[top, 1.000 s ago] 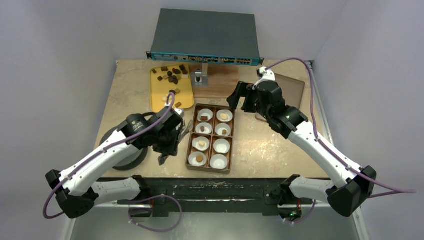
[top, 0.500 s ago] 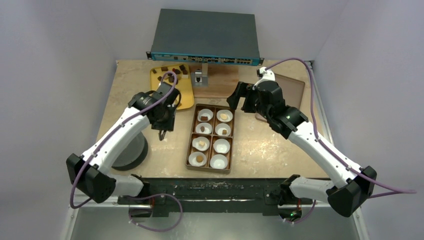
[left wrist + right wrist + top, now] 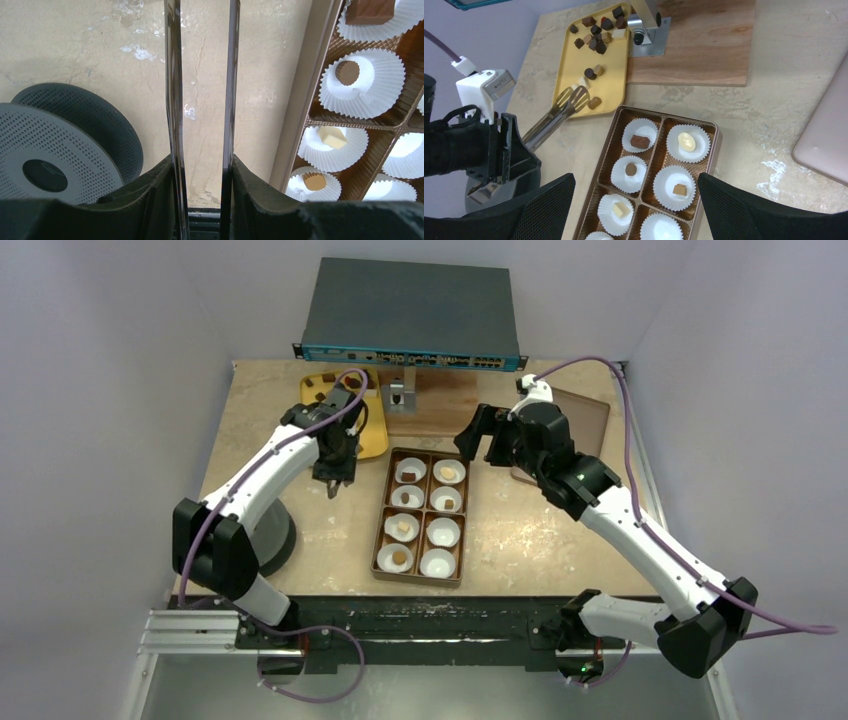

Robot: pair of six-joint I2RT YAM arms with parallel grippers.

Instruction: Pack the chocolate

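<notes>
The chocolate [image 3: 606,23] lies mostly as a loose scatter on the yellow tray [image 3: 569,70] at the far left of the table: dark cubes and chunks, with a few tan and pale ones among them. Six more pieces already rest in the brown box [image 3: 716,145], one to each fluted white paper cup [image 3: 405,147], and two cups are bare.

These look like light, hard little things. They seem stiff enough to pinch, but they are smooth-sided. I would expect one to squirt sideways if caught on a corner, or to scuff if squeezed hard. The flat opposite faces of a cube are the place to take it. The round ones want the blades across their widest part. The tray looks slick, so a nudged piece will likely slide rather than tip.

The left gripper [image 3: 573,99] carries long, thin, glossy tong-like blades that flare to small paddles at the tips. They stand a little apart with nothing between them. The tips are over bare table, short of the tray's near edge; how high above it I cannot tell. The right gripper [image 3: 634,220] hangs over the box with its black fingers spread wide, empty.

The table top [image 3: 100,40] is matt, mottled beige. A grey perforated spool [image 3: 45,150] lies left of the box.
</notes>
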